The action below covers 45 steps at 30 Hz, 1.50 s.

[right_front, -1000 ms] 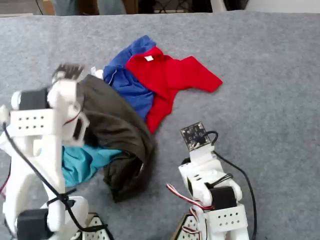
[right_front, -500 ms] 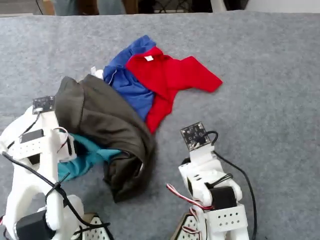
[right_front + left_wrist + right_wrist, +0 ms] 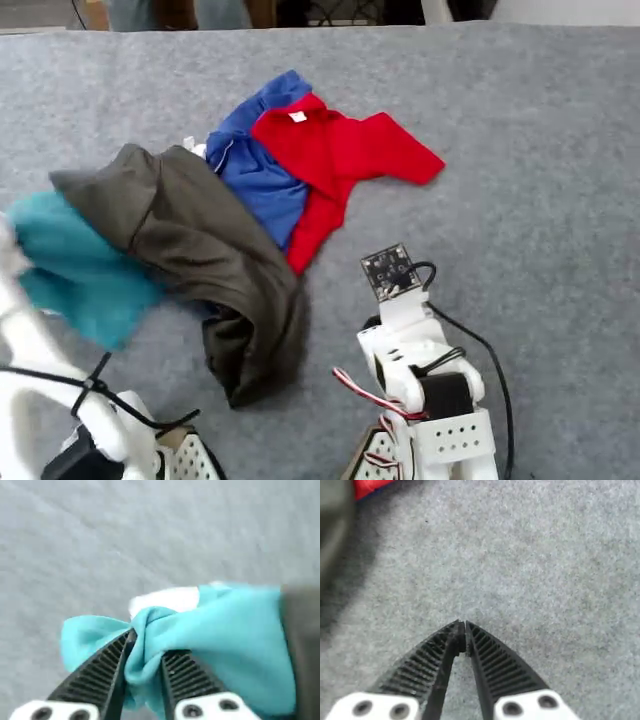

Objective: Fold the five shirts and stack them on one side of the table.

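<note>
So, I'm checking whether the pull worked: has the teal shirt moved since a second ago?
Yes. The teal shirt, clamped in the left gripper, has slid left, out from under the dark shirt, away from the unmoved red shirt.

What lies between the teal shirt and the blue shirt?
The dark grey shirt lies spread between the teal shirt and the blue shirt, as the high view shows.

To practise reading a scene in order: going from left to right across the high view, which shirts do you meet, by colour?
teal shirt → dark shirt → blue shirt → red shirt
</note>
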### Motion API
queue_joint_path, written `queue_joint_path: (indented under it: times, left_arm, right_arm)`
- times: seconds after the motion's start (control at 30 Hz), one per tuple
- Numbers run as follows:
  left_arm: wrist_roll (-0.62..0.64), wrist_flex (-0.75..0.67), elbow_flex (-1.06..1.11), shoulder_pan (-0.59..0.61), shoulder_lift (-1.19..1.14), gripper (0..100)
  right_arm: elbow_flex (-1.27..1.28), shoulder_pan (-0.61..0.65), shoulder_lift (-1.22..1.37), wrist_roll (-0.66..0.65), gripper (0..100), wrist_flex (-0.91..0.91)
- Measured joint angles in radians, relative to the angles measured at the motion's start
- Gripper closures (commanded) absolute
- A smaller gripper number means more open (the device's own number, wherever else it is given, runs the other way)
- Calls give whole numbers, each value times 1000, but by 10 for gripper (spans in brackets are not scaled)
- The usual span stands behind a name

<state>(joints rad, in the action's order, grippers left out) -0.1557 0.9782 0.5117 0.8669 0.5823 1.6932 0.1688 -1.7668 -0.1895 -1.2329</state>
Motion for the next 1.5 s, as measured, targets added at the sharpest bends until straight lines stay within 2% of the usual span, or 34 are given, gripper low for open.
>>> queue_joint_path:
  times: [0.17, 0.3, 0.4, 0.5, 0.63, 0.77, 0.87, 0.97, 1.1, 1.2, 1.3, 1.4, 1.5]
  left_arm:
    - [0, -95, -124, 115, 2, 971]
    - [0, -184, -127, 135, 3, 971]
    - [0, -270, -84, 103, 3, 970]
    - [0, -414, -18, 31, 3, 961]
    - [0, -605, 5, -38, -63, 837]
    - [-5, -640, -6, -48, -207, 761]
    - [-25, -526, -80, -49, -336, 757]
    - [-25, -322, -210, -48, -434, 745]
    - [-26, 40, -430, -52, -466, 716]
    - [-92, 356, -592, -103, -471, 715]
    - [-123, 598, -631, -146, -482, 715]
    - [-120, 618, -560, -143, -502, 716]
    - [-69, 508, -393, -140, -543, 716]
  right_arm:
    - [0, 0, 0, 0, 984, 0]
    - [0, 0, 0, 0, 984, 0]
    - [0, 0, 0, 0, 984, 0]
    - [0, 0, 0, 0, 984, 0]
    - [0, 0, 0, 0, 984, 0]
    - [0, 0, 0, 0, 984, 0]
    - [0, 0, 0, 0, 984, 0]
    - [0, 0, 0, 0, 984, 0]
    - [0, 0, 0, 0, 984, 0]
    - [0, 0, 0, 0, 984, 0]
    - [0, 0, 0, 0, 984, 0]
    - [0, 0, 0, 0, 984, 0]
    - [0, 0, 0, 0, 984, 0]
